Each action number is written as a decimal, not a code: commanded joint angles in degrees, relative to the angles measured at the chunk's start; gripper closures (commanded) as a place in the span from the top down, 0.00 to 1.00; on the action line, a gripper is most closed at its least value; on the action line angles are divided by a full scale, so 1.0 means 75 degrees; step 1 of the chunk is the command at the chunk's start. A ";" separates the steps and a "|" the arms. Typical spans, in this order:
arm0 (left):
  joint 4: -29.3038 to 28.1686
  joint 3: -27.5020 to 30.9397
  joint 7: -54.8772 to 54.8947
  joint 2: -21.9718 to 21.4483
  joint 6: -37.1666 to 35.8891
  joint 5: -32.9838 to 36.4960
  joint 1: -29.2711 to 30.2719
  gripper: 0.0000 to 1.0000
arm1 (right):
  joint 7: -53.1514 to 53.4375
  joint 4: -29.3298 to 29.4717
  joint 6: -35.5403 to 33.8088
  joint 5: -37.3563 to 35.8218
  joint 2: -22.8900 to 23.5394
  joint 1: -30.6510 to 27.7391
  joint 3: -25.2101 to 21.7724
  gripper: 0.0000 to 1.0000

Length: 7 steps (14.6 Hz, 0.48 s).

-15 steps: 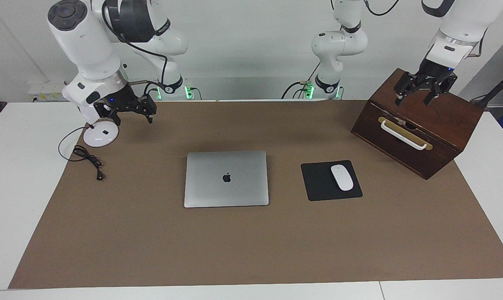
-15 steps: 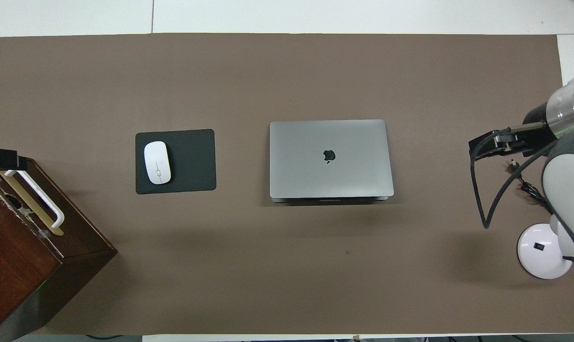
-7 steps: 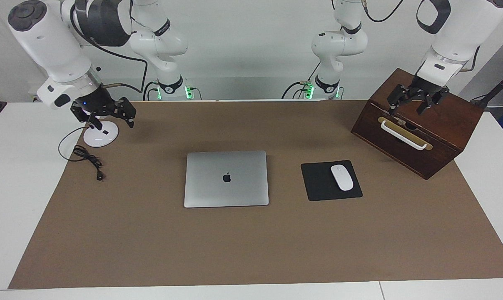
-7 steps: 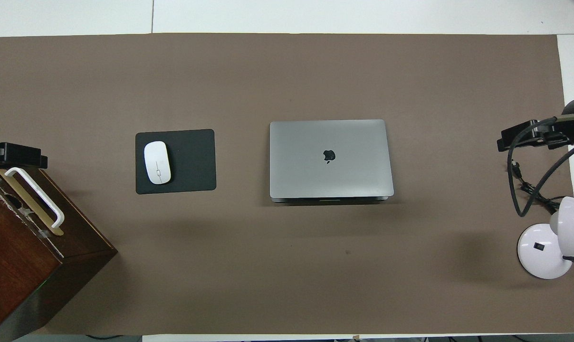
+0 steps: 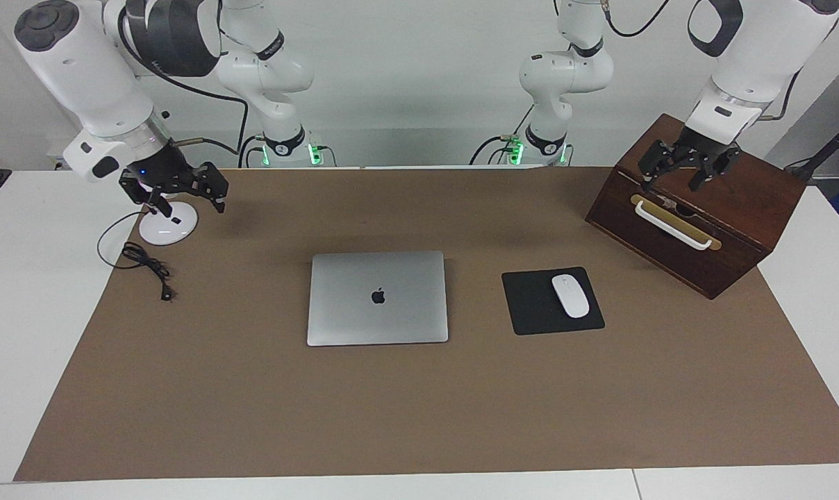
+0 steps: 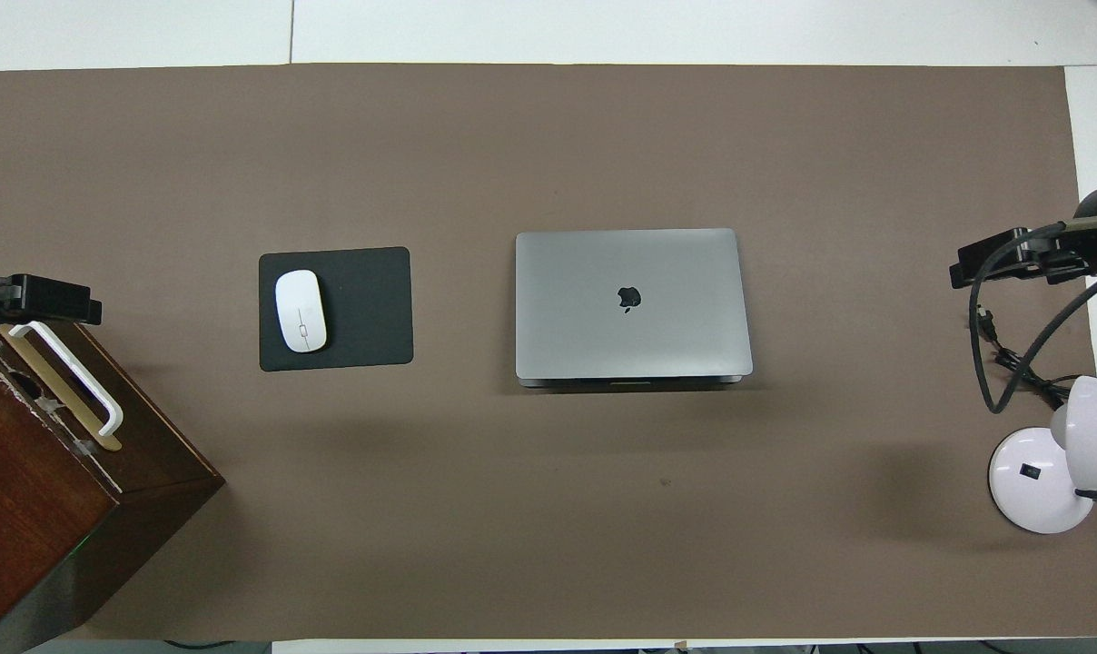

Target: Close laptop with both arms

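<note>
You see: laptop [image 5: 378, 298], lid down, long axis along the bench, clear mat all round; left pincer [image 5: 683, 167] and right pincer [image 5: 183, 191] spread, empty.

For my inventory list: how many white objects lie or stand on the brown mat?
2. The white mouse lies on the black mouse pad beside the laptop. The white lamp base stands toward the right arm's end. None seems hidden.

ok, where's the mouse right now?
The mouse sits on the black pad beside the laptop, toward the left arm's end, farther from the robots than the wooden box.
</note>
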 commanded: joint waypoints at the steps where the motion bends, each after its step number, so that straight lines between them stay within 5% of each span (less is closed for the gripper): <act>1: 0.0387 0.0332 -0.0091 0.0279 -0.0219 0.0150 -0.0470 1.00 | -0.0136 0.0371 -0.0285 0.0064 0.0069 -0.0048 -0.0037 1.00; 7: 0.0517 0.0568 -0.0091 0.0269 -0.0360 0.0162 -0.0625 1.00 | -0.0124 0.0314 -0.0298 -0.0053 0.0046 -0.0013 -0.0026 1.00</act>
